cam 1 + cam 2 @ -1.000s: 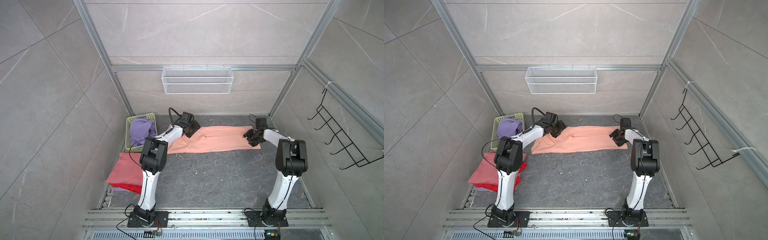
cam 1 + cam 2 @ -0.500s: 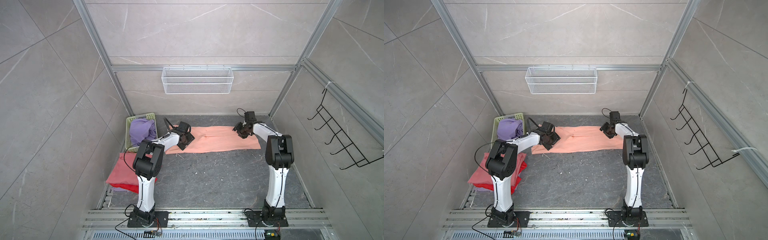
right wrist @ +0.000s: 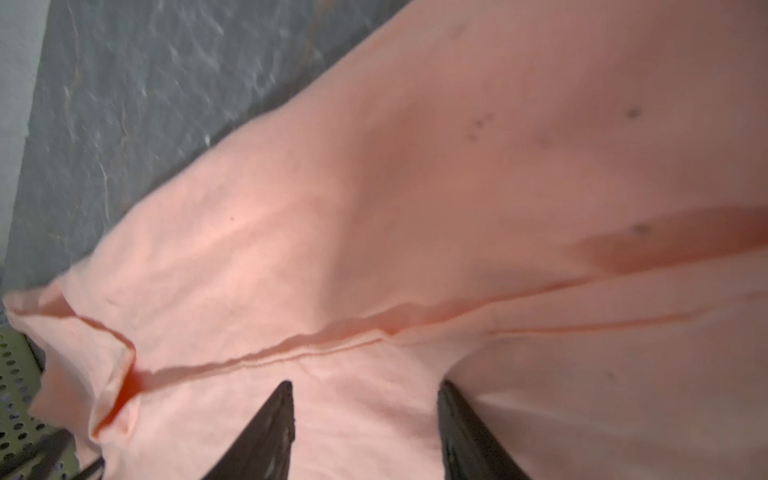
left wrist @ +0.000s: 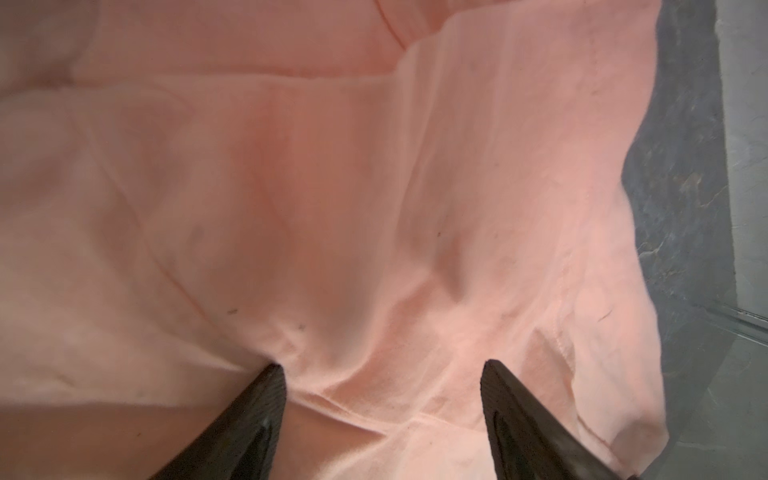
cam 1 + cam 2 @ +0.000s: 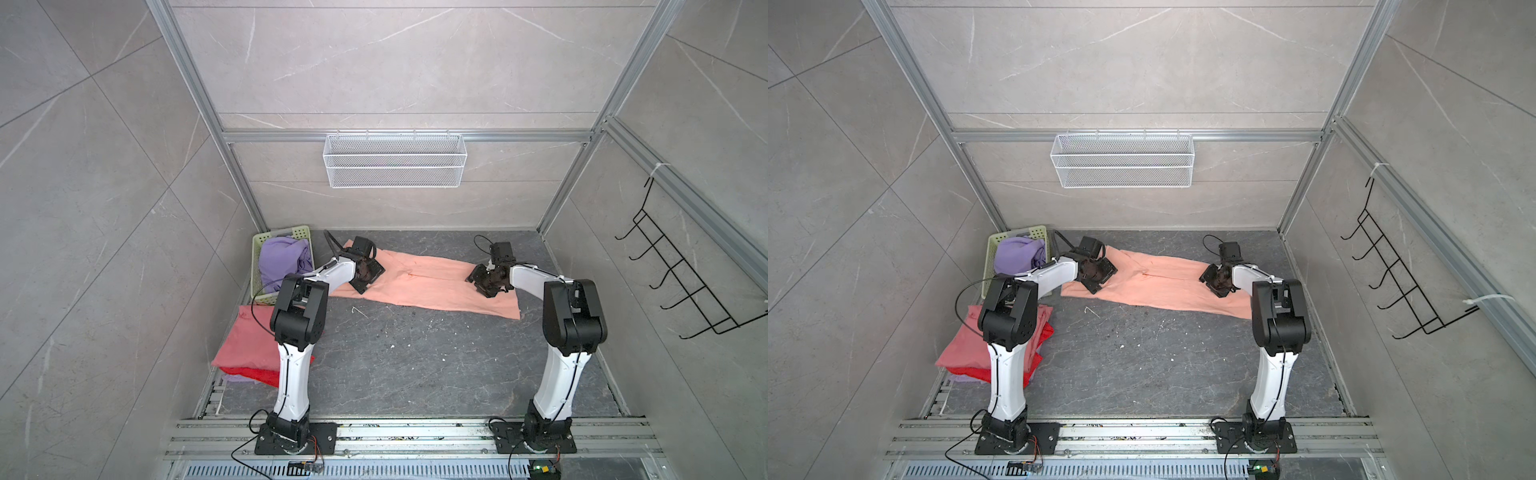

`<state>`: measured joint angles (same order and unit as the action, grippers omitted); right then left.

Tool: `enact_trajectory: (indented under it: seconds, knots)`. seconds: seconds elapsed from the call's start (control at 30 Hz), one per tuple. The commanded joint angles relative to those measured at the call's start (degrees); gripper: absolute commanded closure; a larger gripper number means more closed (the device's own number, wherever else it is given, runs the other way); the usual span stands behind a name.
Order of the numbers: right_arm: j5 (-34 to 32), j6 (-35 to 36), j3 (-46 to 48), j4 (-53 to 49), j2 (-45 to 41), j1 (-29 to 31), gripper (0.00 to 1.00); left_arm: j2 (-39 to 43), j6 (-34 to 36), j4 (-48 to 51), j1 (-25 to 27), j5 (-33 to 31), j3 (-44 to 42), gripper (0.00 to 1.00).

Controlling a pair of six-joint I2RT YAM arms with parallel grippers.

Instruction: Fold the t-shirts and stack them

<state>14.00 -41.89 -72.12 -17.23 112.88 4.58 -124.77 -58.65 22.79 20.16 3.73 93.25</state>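
The peach-pink t-shirt (image 5: 432,286) lies as a long folded strip across the far half of the bench (image 5: 415,357). It runs from just beside the green basket (image 5: 291,231) at the far-left corner toward the right edge. Your left gripper (image 4: 382,370) sits on the strip's left end and your right gripper (image 3: 365,388) on its right end. Both have their jaws parted and their tips down on the cloth, with nothing pinched between them.

If you close here, the tips may catch only the top layer. A loose hem runs just ahead of the right gripper's tips, so that flap could peel open on the lift. Cloth is already bunched against one left fingertip (image 4: 270,382), and any sideways drag would deepen that wrinkle. If you lift the two ends unevenly, the strip will twist. The left end could also brush the basket, which holds a lavender t-shirt (image 5: 282,262).

The finished stack, with a dusty rose t-shirt (image 5: 245,340) over a red t-shirt (image 5: 257,374), sits at the near-left corner. It seems to overhang the edge there, though the left arm hides part of it. A careless drop onto it could tip it.

The bench is dark, stone-patterned and littered with pale crumbs (image 5: 357,311) that the cotton will pick up. Grey tiled walls close it in, with a white wire basket (image 5: 395,166) on the back wall and a black hook rack (image 5: 673,274) on the right wall.
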Motion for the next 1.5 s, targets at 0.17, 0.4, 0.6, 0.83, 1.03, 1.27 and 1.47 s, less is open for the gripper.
enact_trajectory:
  seconds: [0.17,0.4,0.6,0.83,1.03,1.27,1.47]
  knots:
    - [4.61,-19.52,26.42,2.54,-14.04,15.45,0.43,-14.45,11.23,3.38,-0.97,8.50,20.11,0.24]
    - [-1.58,-22.19,23.50,-4.19,-25.90,34.70,0.42,-18.23,17.47,2.29,0.38,15.69,35.71,0.24]
    - [-8.70,-17.32,18.11,-10.70,-30.04,36.29,0.40,-9.34,17.45,7.32,2.08,9.73,27.87,0.24]
    - [-9.87,-13.45,13.19,-10.43,-24.47,36.07,0.39,-6.47,14.55,7.89,6.41,6.32,20.78,0.23]
    - [-8.75,-14.61,12.15,-7.20,-19.71,36.09,0.39,-10.95,11.80,10.91,7.21,3.34,22.78,0.23]
    - [-5.02,-14.79,15.38,-5.62,-16.86,36.20,0.39,-14.77,11.89,11.94,7.43,2.76,25.49,0.23]
    - [-2.94,-15.50,18.41,-3.42,-15.61,36.28,0.39,-21.71,13.27,9.64,8.47,8.67,33.91,0.23]
